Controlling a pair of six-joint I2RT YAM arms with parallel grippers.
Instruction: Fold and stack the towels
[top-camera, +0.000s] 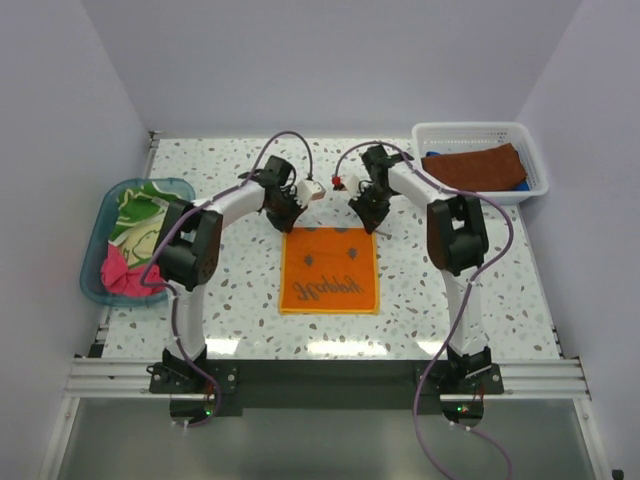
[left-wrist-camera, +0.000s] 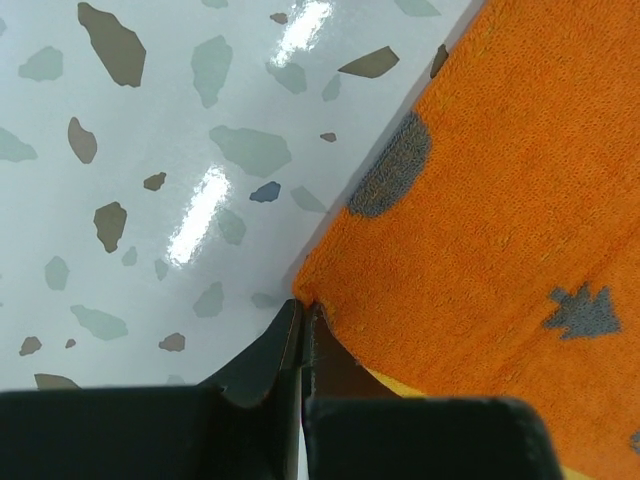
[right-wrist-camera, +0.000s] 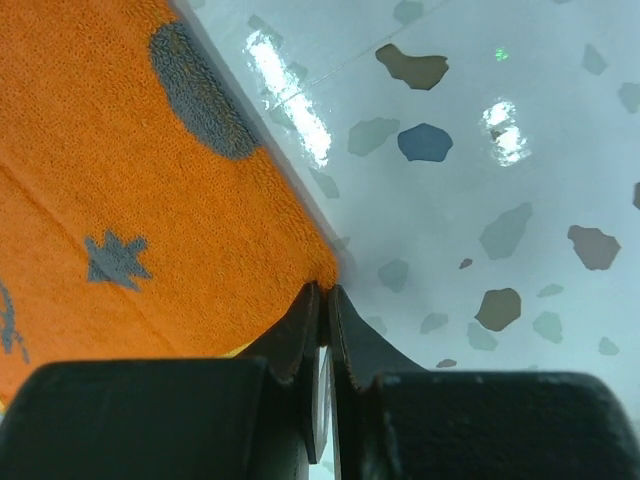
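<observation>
Speckled counter (top-camera: 450, 290), frame centre: orange towel (top-camera: 330, 270) lies flat, folded in half, left claw (left-wrist-camera: 302, 318) and right claw (right-wrist-camera: 325, 300) each pinching an upper corner. Brown towel (top-camera: 475, 167) sits in upper-right basket (top-camera: 470, 127); more seemingly wait in left tub (top-camera: 150, 183).

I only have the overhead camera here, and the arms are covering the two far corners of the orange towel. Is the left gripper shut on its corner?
Observer: Yes. In the left wrist view the left gripper is shut, with the corner of the orange towel nipped at its fingertips.
Operator: And the right one?
Observer: Same. The right gripper is shut on the other far corner, with bare speckled table right beside it.
Operator: Is the cloth off the surface at all?
Observer: I can't tell. A sliver of yellow shows under the orange edge beside each gripper.
</observation>
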